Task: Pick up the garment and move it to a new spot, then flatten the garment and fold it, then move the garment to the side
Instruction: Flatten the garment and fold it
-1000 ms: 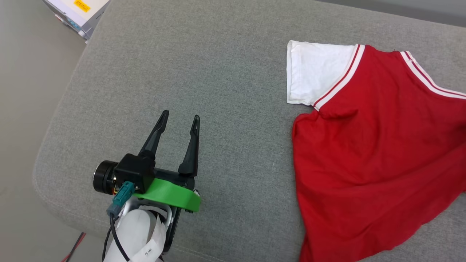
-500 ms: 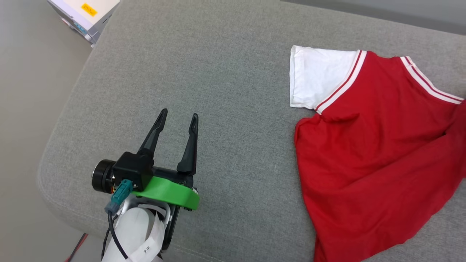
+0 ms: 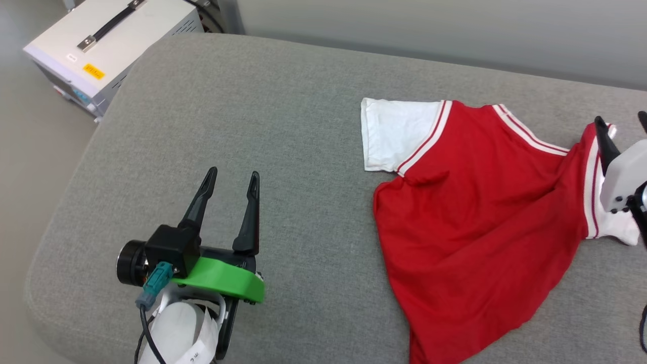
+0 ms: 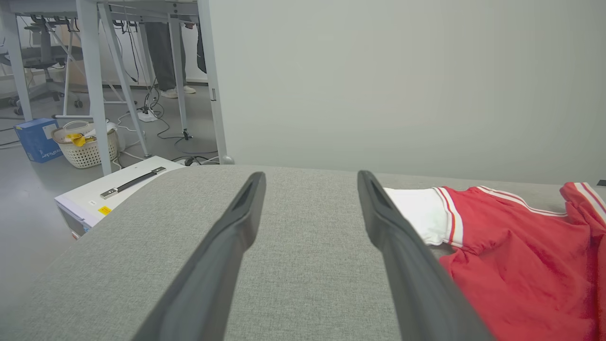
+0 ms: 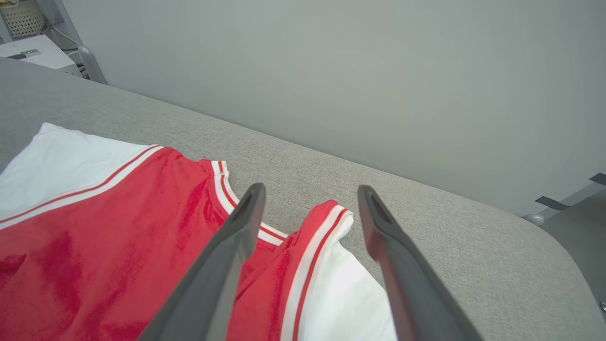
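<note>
The garment (image 3: 470, 217), a red jersey tee w/ white sleeves, lies on the right half of the grey cushion (image 3: 252, 101), roughly spread but not flat. No print shows on the upper side, so it's prob. chest-down. Its left sleeve (image 3: 391, 134) lies smooth at the far-left corner. The striped collar trim (image 3: 525, 134) runs along the far edge. The right sleeve (image 5: 331, 284) is bunched, w/ the shoulder rucked up into a ridge. The hem runs skewed toward the near edge of the cushion.

The right gripper (image 5: 310, 192) is over that bunched shoulder w/ jaws apart and nothing clamped. Can't tell if the tips touch the cloth. The left gripper (image 3: 232, 173) is spread wide too, holding nothing, over bare cushion near-left and well apart from the garment. A white equipment box (image 3: 101, 45) sits on the floor off the far-left corner.

Judging from this, the garment is set down and flattening comes next.

What could go wrong:
- If the right-hand ridge isn't pulled out first, any fold will lock in the crease and come out lopsided.
- A pinch at the bunch may take two layers, or sleeve plus body, so pulling drags the whole tee instead of spreading it.
- A pinch that goes too deep could catch the cushion cover w/ the jersey.
- A one-sided tug, w/ the left gripper this far off, will prob. slide the tee rather than stretch it.
- The hem is near the front edge, so a pull that way could spill it off.
</note>
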